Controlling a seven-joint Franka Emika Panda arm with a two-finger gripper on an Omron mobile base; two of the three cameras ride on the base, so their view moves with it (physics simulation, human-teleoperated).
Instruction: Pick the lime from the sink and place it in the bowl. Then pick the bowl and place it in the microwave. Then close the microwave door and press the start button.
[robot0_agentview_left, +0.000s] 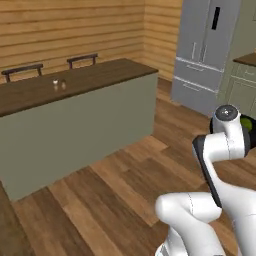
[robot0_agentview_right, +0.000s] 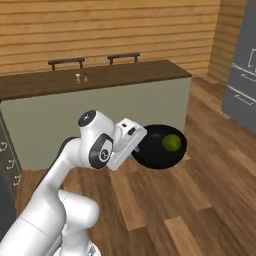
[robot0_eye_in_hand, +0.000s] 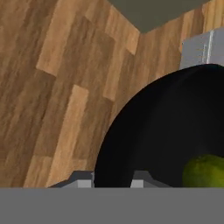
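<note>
My gripper (robot0_agentview_right: 136, 145) is shut on the rim of a black bowl (robot0_agentview_right: 159, 147) and holds it in the air over the wooden floor, to the right of my arm. The yellow-green lime (robot0_agentview_right: 171, 142) lies inside the bowl. In the hand view the bowl (robot0_eye_in_hand: 166, 127) takes up the lower right, with the lime (robot0_eye_in_hand: 204, 171) low in it, and the gripper (robot0_eye_in_hand: 114, 180) pinches the rim between its two tips. In the left base view a sliver of the lime (robot0_agentview_left: 246, 121) peeks out behind my arm's upper joint. The sink and the microwave lie out of view.
A long island counter (robot0_agentview_right: 100, 80) with a dark top stands ahead, with two small shakers (robot0_agentview_right: 81, 77) on it and two chair backs behind. A tall grey fridge (robot0_agentview_left: 205, 50) stands at the right, with pale cabinets (robot0_agentview_left: 245, 90) beside it. Wooden floor (robot0_agentview_left: 125, 185) lies between.
</note>
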